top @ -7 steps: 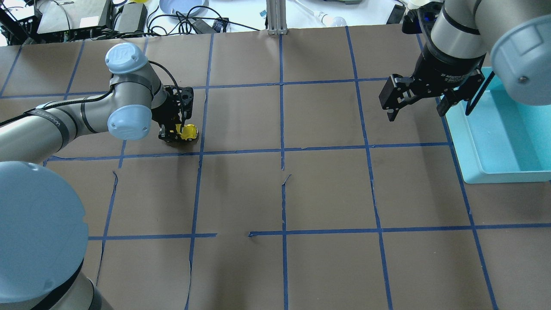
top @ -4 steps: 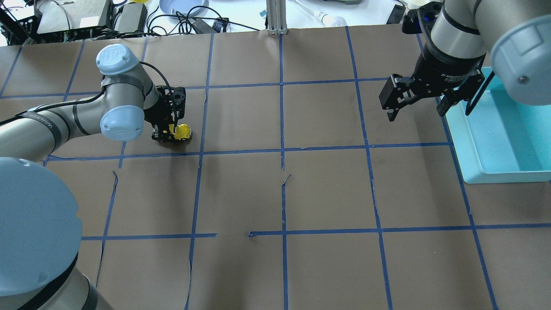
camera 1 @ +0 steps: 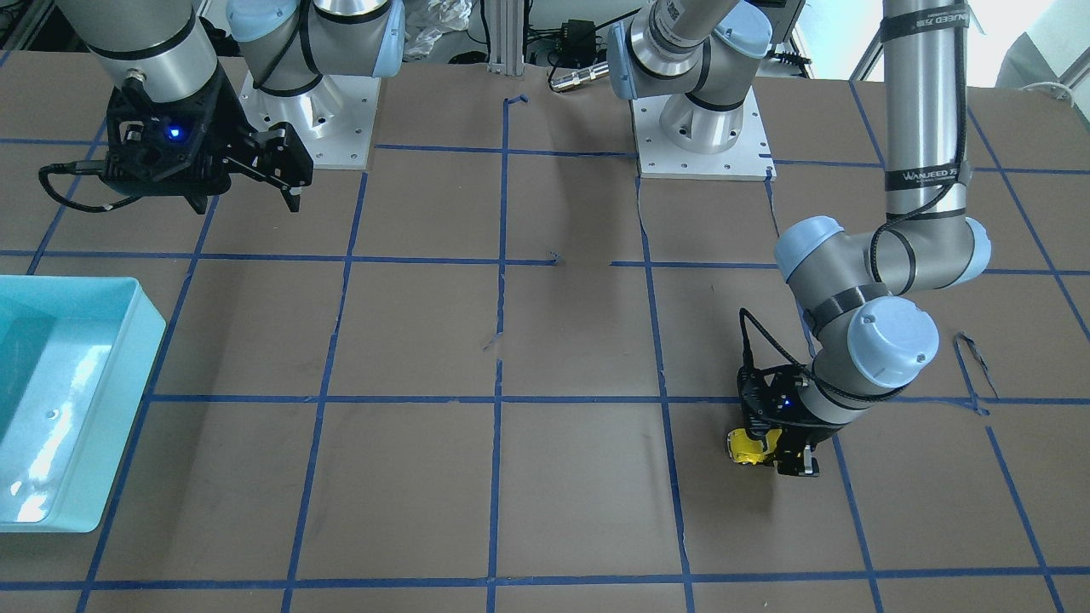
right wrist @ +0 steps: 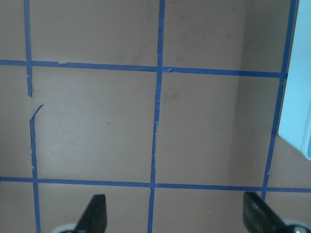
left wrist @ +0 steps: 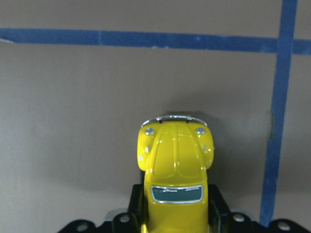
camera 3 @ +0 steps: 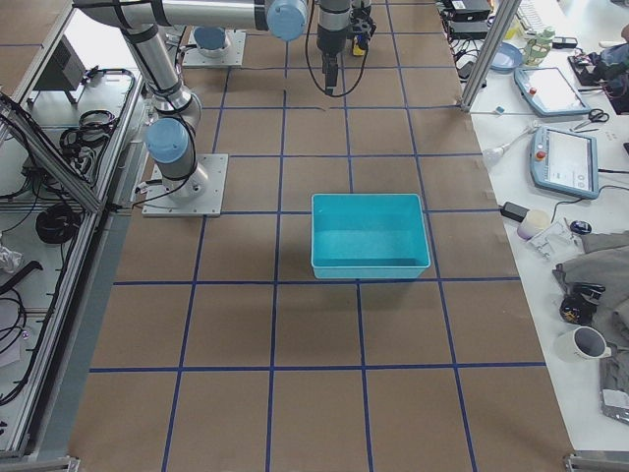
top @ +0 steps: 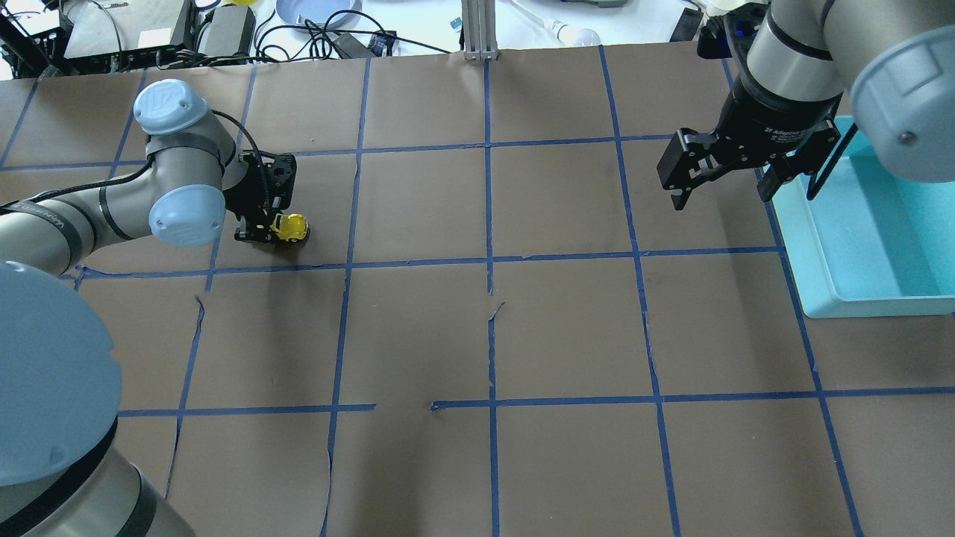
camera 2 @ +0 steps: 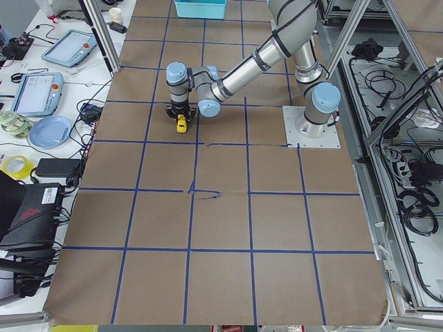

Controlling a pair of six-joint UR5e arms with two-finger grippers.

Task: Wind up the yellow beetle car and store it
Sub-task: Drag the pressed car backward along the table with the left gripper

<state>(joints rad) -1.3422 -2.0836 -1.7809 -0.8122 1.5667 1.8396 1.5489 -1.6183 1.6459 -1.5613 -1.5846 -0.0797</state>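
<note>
The yellow beetle car [top: 292,226] is low on the brown table paper at the left, nose pointing away from the wrist. My left gripper [top: 270,232] is shut on its rear half. The left wrist view shows the car [left wrist: 175,167] held between the two black fingers [left wrist: 217,206]. The car also shows in the front view [camera 1: 748,446] and the left side view [camera 2: 181,124]. My right gripper [top: 720,197] hangs open and empty above the table at the far right, next to the teal bin [top: 819,257].
The teal bin [camera 1: 128,353] sits at the table's right end and looks empty in the right side view [camera 3: 371,264]. Blue tape lines cross the brown paper. Cables, a plate and boxes lie beyond the far table edge [top: 313,30].
My left arm has moved left and carried the yellow car left along the table. The right arm has not moved.
</note>
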